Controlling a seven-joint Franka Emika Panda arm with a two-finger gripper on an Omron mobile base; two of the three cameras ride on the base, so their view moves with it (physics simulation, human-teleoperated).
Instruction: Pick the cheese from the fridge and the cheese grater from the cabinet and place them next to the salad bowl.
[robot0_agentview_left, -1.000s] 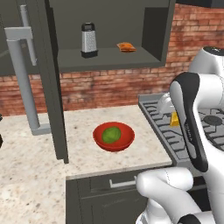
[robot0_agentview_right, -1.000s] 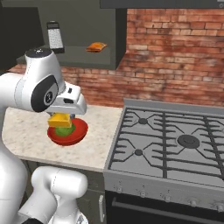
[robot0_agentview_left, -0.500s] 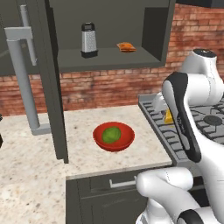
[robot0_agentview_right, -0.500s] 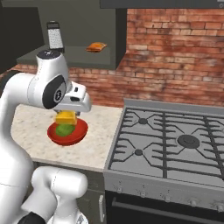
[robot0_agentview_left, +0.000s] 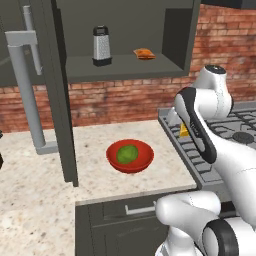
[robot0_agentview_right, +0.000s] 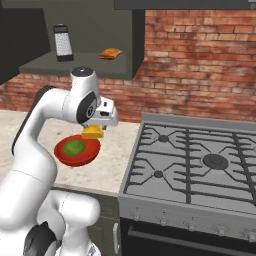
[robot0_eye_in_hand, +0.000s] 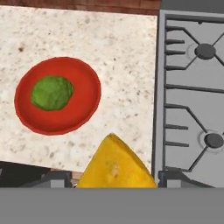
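Note:
My gripper (robot0_agentview_right: 95, 130) is shut on the cheese (robot0_agentview_right: 92, 133), a yellow-orange wedge, and holds it above the counter. It hangs just right of the salad bowl (robot0_agentview_right: 62, 152), between the bowl and the stove. From the hand, the cheese (robot0_eye_in_hand: 116, 164) sits between the fingertips, with the red salad bowl (robot0_eye_in_hand: 87, 83) up and to the left. In the left base view the cheese (robot0_agentview_left: 184, 131) peeks out behind the arm, right of the salad bowl (robot0_agentview_left: 112, 159). The cheese grater (robot0_agentview_left: 101, 46) stands upright on the shelf of the open cabinet (robot0_agentview_left: 125, 72). The fridge is out of view.
A flat orange-brown item (robot0_agentview_left: 144, 53) lies on the cabinet shelf right of the grater. The open cabinet door (robot0_agentview_left: 62, 100) with its grey bar handle (robot0_agentview_left: 25, 85) juts out over the counter's left part. The gas stove (robot0_agentview_right: 200, 160) borders the counter (robot0_eye_in_hand: 127, 65) on the right.
The arm has reached forward, carrying the cheese toward the back wall. The bowl and grater have not moved.

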